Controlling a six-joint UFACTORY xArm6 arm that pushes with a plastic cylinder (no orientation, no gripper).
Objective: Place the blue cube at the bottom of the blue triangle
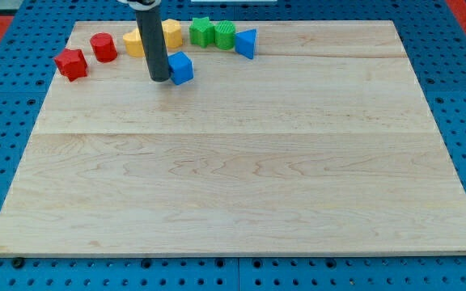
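The blue cube (182, 68) sits on the wooden board near the view's top, left of centre. The blue triangle (247, 43) lies up and to the right of it, at the right end of the row of blocks. My tip (159, 79) rests on the board just left of the blue cube, touching or nearly touching its left side. The rod rises from there to the view's top and hides part of the yellow blocks.
A row runs along the top edge: red star-like block (70, 64), red cylinder (103, 47), yellow block (133, 43), yellow block (171, 32), green star (201, 31), green cylinder (224, 35). The board (233, 162) lies on a blue pegboard.
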